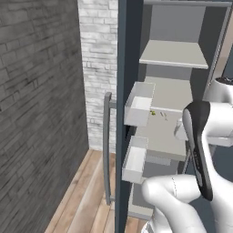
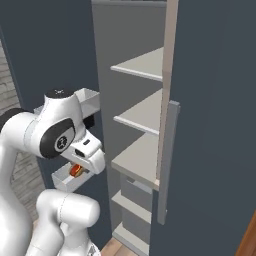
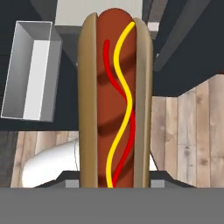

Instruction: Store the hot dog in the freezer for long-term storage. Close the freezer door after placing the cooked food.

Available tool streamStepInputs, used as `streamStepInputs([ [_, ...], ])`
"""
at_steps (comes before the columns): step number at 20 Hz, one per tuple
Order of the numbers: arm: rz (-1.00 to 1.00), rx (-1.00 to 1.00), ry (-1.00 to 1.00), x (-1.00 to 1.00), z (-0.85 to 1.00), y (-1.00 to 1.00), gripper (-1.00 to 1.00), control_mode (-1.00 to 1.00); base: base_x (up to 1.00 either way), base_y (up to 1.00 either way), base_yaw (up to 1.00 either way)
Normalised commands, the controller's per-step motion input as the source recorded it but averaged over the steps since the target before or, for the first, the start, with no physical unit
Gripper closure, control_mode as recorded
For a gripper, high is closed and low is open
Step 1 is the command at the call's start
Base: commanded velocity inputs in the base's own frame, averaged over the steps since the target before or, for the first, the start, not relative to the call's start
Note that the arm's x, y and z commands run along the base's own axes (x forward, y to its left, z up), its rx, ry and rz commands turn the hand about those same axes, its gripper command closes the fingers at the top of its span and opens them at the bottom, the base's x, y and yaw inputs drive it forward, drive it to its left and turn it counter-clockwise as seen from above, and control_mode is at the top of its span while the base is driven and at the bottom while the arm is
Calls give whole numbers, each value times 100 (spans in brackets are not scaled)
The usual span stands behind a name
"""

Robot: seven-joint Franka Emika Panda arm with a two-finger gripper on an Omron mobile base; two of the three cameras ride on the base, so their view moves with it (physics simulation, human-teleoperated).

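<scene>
A: Starting at the left of the hand view, what is sitting there?

B: A white bin [image 3: 31, 72] is lying at about ten o'clock, with plank floor [image 3: 188, 131] showing below it and again off to the right. The hot dog [image 3: 114, 98] is filling the middle, running from six o'clock up to twelve.

A: How is it going to handle?

B: I'm judging it light and soft: a spongy bun that dents under a hard squeeze, and a smooth sausage that could slide out lengthwise. Taking it across the bun's two sides, near one end or the middle, looks safest, with gentle pressure.

A: And the fingers?

B: The fingers [image 3: 114, 181] are closing narrowly on the hot dog's near end, at the six o'clock edge; the bun is rising straight out from between them. The tips themselves are mostly hidden behind it.

A: Where is that in the room?

B: In the right base view a bit of orange-red is peeking under the hand at about eight o'clock, beside the door [image 1: 122, 113] bins. The freezer [image 2: 142, 155] is standing open, its grey shelves nearly bare, towards three o'clock of the hand. So the hot dog is hanging in the air, not yet on a shelf.
</scene>
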Motion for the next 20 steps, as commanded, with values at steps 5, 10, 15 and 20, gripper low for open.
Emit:
streamStepInputs([
  [5, 0, -4, -22, 68, -8, -9, 100, -100, 0, 0, 0],
  [10, 0, -5, -22, 60, -37, -44, 100, -100, 0, 0, 0],
  [15, 0, -1, -13, 48, -5, -8, 100, -100, 0, 0, 0],
  [20, 0, 0, 1, 62, 0, -3, 100, -100, 0, 0, 0],
])
